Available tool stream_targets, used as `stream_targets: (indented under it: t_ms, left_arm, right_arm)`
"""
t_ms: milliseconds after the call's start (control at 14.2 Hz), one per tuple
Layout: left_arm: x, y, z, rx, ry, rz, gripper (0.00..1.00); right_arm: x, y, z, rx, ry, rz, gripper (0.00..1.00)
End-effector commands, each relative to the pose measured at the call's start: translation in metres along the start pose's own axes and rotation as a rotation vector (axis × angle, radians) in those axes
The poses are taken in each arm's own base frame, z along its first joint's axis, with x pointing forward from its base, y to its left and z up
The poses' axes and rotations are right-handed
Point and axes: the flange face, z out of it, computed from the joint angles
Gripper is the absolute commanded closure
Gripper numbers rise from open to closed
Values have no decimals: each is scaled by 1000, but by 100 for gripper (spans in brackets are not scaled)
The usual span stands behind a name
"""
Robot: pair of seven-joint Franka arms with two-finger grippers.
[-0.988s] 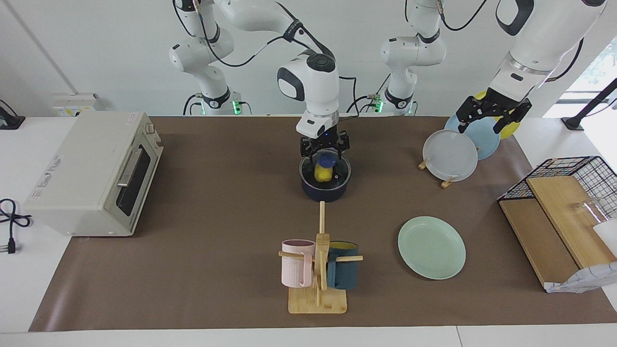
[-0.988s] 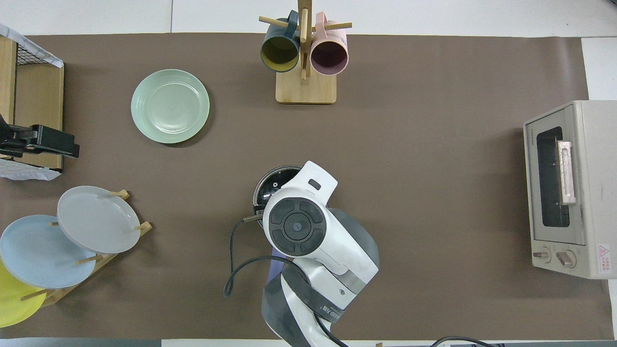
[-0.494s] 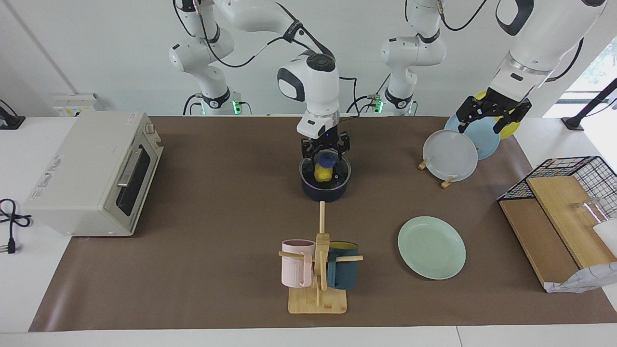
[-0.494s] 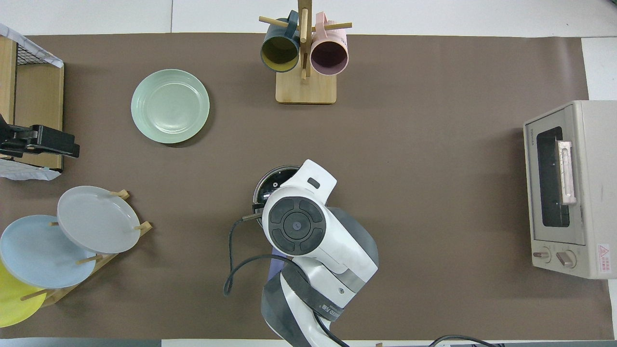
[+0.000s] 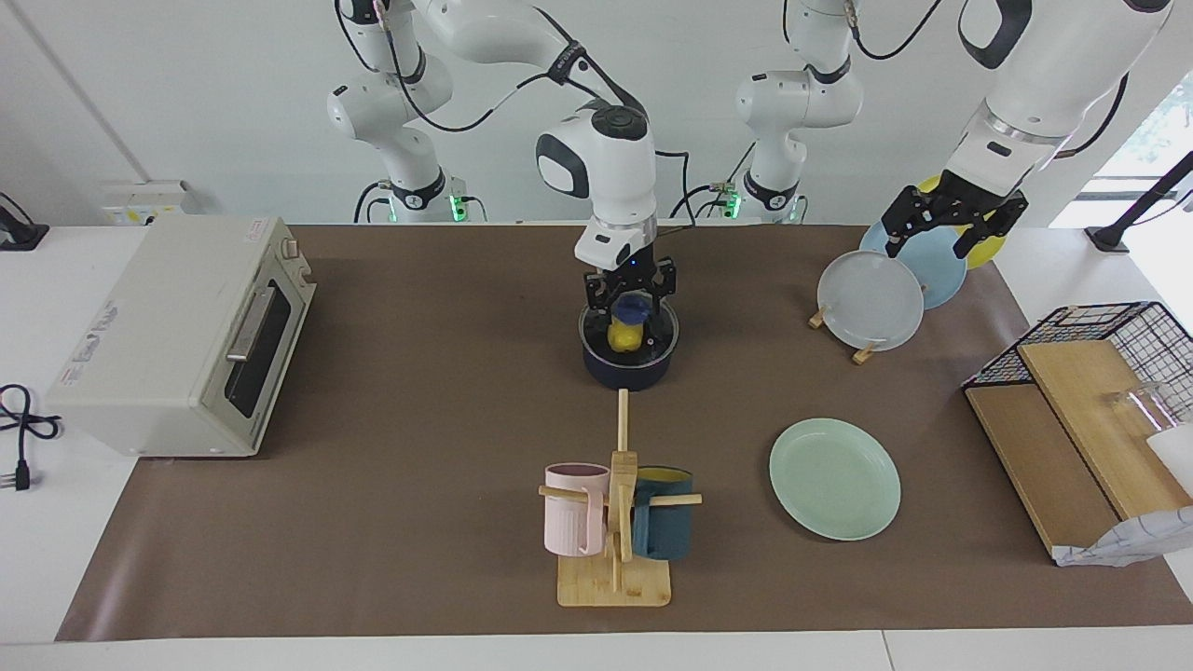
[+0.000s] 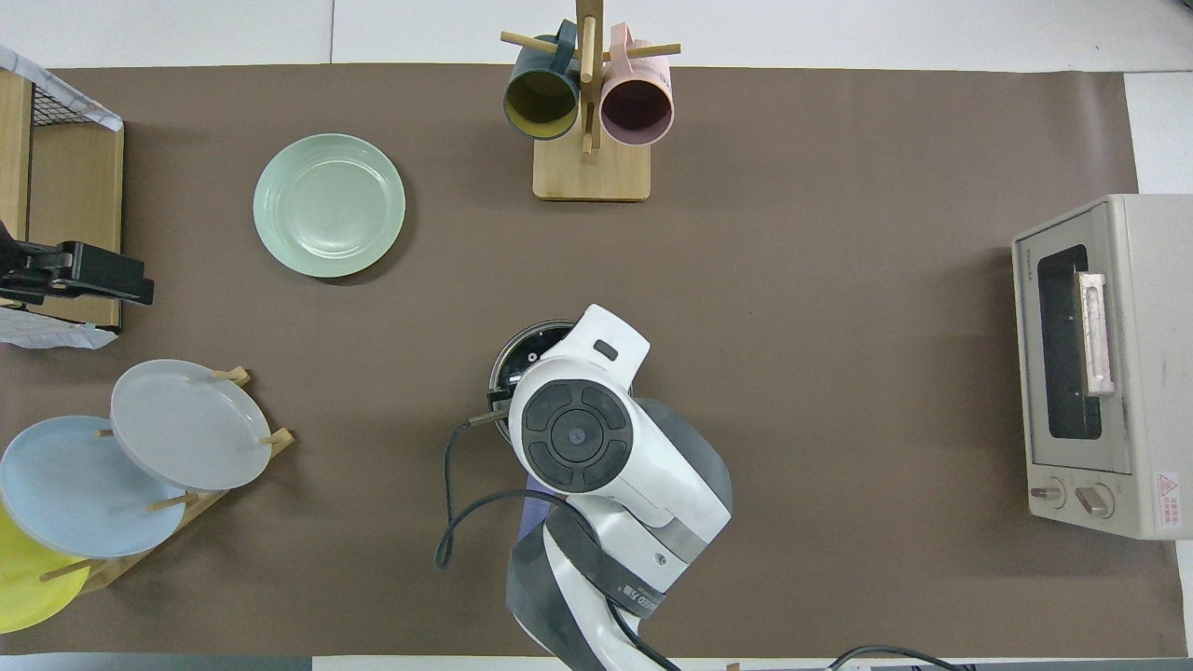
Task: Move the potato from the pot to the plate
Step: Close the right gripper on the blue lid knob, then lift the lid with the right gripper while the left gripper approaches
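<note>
Yellow potato (image 5: 623, 336) inside navy pot (image 5: 629, 371) | right gripper (image 5: 629, 303) closing on potato | mint plate (image 5: 835, 478) at pot's 4 o'clock in facing view | left gripper (image 5: 951, 222) waits spread wide over plate rack (image 5: 867, 352)

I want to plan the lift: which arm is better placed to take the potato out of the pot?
The right. The right gripper is at the potato in the pot; the left gripper waits over the plate rack.
</note>
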Motion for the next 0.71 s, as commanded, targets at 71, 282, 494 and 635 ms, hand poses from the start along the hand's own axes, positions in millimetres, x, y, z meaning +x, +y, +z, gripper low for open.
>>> stream_targets:
  t_ms: [71, 282, 494, 635]
  left_arm:
    - [-8, 0, -1, 16, -10, -6, 0]
    - [-7, 0, -1, 16, -4, -7, 0]
    - [-6, 0, -2, 16, 4, -3, 0]
    - [-5, 0, -2, 16, 10, -9, 0]
  right_arm:
    - [4, 2, 1, 3, 17, -27, 55]
    - [8, 4, -2, -3, 13, -25, 71]
    - [24, 4, -26, -12, 7, -20, 71]
    - [41, 7, -51, -37, -23, -32, 71]
